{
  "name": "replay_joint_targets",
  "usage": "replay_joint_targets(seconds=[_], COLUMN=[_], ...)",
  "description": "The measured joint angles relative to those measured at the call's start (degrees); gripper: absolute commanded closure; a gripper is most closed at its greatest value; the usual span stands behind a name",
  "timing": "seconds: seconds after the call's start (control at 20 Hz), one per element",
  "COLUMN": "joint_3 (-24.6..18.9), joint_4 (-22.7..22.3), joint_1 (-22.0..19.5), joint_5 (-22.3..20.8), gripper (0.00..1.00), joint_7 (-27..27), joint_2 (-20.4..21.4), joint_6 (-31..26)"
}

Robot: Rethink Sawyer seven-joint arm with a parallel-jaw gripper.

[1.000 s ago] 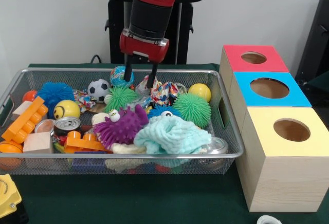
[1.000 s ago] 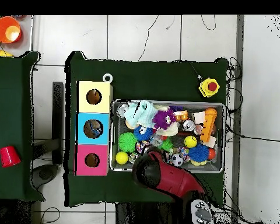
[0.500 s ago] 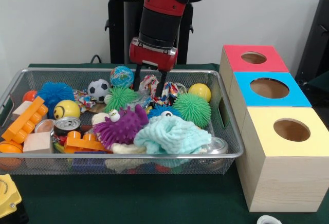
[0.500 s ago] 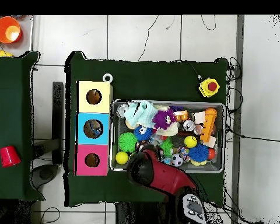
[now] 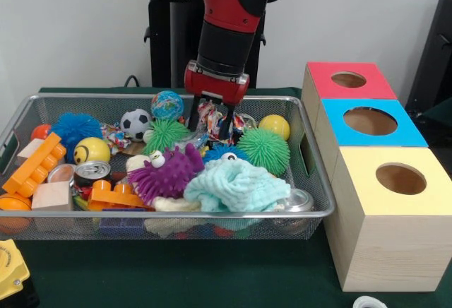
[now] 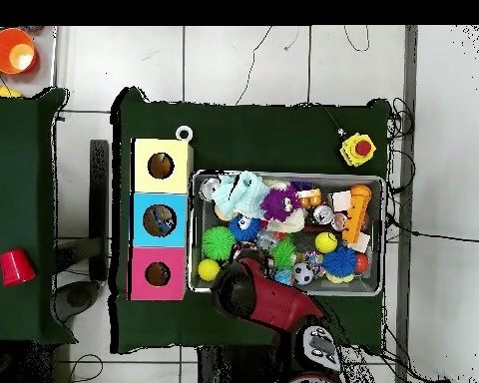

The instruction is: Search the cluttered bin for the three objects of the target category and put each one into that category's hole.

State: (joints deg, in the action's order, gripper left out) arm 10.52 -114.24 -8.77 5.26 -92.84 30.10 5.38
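My gripper point(image 5: 209, 126) hangs open in the back middle of the wire bin point(image 5: 85, 97). One finger stands on each side of a colourful patterned cloth point(image 5: 210, 115), low among the toys. A green spiky ball point(image 5: 263, 150) and a yellow ball point(image 5: 274, 125) lie just right of it. Left of it sit a second green spiky ball point(image 5: 164, 133), a globe ball point(image 5: 167, 103) and a soccer ball point(image 5: 135, 122). Three boxes with holes stand in a row: red point(image 5: 348, 80), blue point(image 5: 370, 123), yellow point(image 5: 399, 181). In the overhead view the arm point(image 6: 248, 289) covers the gripper.
The front of the bin holds a purple spiky toy point(image 5: 167, 172), a mint cloth point(image 5: 236, 184), a can point(image 5: 92, 172), orange bricks point(image 5: 34, 163) and a wood block point(image 5: 52, 195). A blue spiky ball point(image 5: 74, 128) sits back left. A yellow button box point(image 6: 356, 150) stands in front of the bin.
In the front view the gripper has travelled right and come down, from beside the globe ball to astride the patterned cloth. Its fingers stay spread as before.
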Motion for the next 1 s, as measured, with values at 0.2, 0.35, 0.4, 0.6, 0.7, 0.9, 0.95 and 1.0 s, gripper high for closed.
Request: replay_joint_targets(seconds=[0.2, 0.35, 0.4, 0.6, 0.7, 0.9, 0.95, 1.0], joint_3=[0.9, 2.1, 2.6, 4.1, 4.9, 5.1, 5.0, 5.0], joint_4=[0.1, 0.6, 0.9, 2.2, 3.2, 3.5, 3.6, 3.6], joint_1=[0.8, 1.5, 1.7, 2.0, 2.0, 1.9, 1.9, 1.8], joint_5=[0.4, 1.1, 1.3, 2.0, 2.4, 2.4, 2.4, 2.4], gripper=[0.0, 0.0, 0.0, 0.0, 1.0, 1.0, 1.0, 1.0], joint_7=[0.0, 0.0, 0.0, 0.0, 0.0, 0.0, 0.0, 0.0], joint_2=[-0.3, -0.8, -1.0, -2.0, -2.9, -3.3, -3.4, -3.6], joint_6=[0.2, 0.6, 0.8, 1.5, 2.1, 2.5, 2.6, 2.7])
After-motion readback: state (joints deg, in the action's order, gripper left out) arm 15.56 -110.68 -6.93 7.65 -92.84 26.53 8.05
